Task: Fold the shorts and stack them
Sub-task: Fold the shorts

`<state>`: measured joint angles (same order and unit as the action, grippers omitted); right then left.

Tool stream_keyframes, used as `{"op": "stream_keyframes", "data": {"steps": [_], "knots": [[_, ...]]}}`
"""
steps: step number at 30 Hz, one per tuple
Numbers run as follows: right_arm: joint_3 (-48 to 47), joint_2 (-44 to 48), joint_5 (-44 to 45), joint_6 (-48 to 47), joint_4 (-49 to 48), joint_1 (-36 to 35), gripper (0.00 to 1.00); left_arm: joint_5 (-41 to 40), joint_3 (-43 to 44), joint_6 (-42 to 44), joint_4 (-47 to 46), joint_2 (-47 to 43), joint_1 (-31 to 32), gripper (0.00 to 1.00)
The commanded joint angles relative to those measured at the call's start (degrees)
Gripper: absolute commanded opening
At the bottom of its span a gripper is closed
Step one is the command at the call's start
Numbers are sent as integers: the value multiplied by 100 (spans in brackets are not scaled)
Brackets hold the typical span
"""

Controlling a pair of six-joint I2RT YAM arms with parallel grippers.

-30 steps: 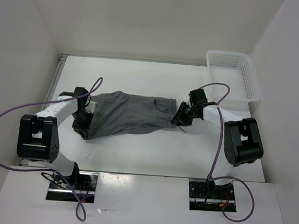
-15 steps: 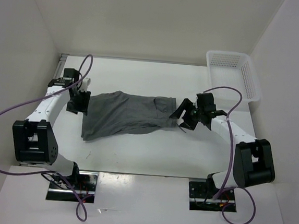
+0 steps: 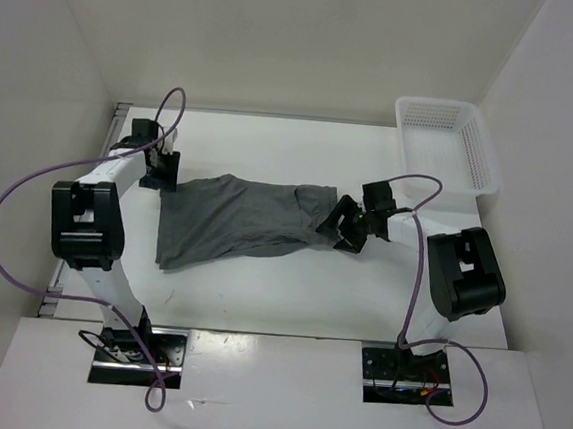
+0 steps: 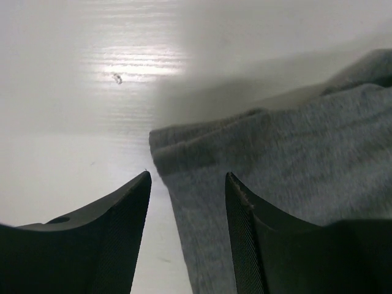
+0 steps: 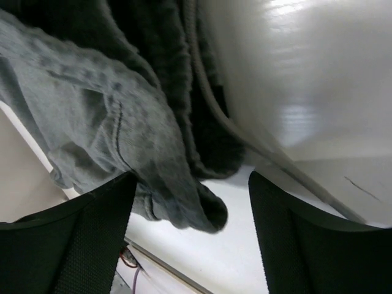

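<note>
Shorts (image 3: 241, 223) rumpled, bunched at the right end. Left claw (image 4: 187, 184) wide open over far-left corner, right claw (image 5: 191, 184) wide open at right edge, both empty. Grab firmly, lift evenly.

We see a white surface (image 3: 289, 295) (glossy, catching soft glare) boxed in on three sides by plain pale walls (image 3: 281, 43), with a white mesh basket (image 3: 481, 151) at its far right corner.

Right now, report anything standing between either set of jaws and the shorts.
Nothing visible does. The left jaws stand open right at the far-left corner of the shorts, only bare table beside it. The right jaws stand open around the bunched fabric at the opposite end. The basket sits well apart.
</note>
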<state>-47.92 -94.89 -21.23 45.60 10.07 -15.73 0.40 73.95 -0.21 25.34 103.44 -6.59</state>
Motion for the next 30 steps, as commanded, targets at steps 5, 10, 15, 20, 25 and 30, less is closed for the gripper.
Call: {"op": "stream_keyframes", "data": {"steps": [5,10,15,20,25,30], "knots": [[99,-240,172,221,-708,-62,63,-436,234,21,-776,765,-71,47],[37,-512,347,168,-585,-62,26,-655,339,21,-908,1020,-123,20],[-86,-653,427,54,-462,-62,3,-840,401,21,-1075,1152,-123,18],[-278,-478,463,-87,-409,-62,0,-709,708,21,-751,1109,-123,30],[-560,-347,234,-280,-137,-62,0,-375,515,21,-628,-188,219,45],[-560,5,445,-342,-75,-62,0,-391,453,21,-144,-430,220,52]]}}
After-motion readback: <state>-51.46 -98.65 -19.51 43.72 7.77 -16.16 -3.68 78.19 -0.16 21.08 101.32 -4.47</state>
